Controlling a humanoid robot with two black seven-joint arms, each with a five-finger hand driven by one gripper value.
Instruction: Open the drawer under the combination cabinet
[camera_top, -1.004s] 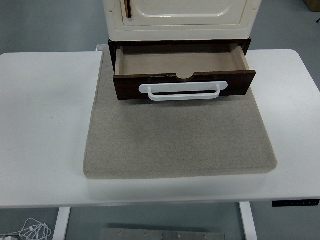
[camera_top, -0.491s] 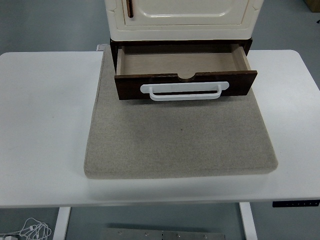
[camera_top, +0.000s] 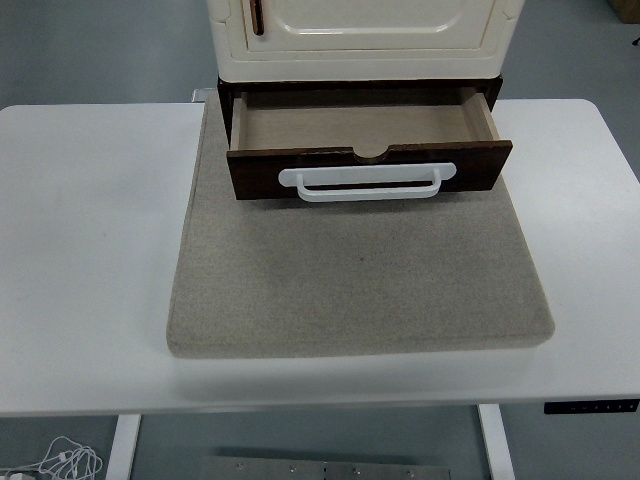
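A cream cabinet (camera_top: 365, 35) stands at the back of the table on a grey felt mat (camera_top: 360, 270). Below it a dark brown drawer (camera_top: 368, 140) is pulled out toward me, and its inside is bare. A white bar handle (camera_top: 368, 182) runs across the drawer's front panel. Neither of my hands shows anywhere in the head view.
The white table (camera_top: 90, 250) spreads to both sides of the mat. A small brown handle (camera_top: 256, 15) sits on the cabinet door at the top. White cables (camera_top: 65, 460) lie on the floor at the bottom left.
The drawer and handle stay as they were, apart from a slight shift of the whole picture. No hand has entered the view.
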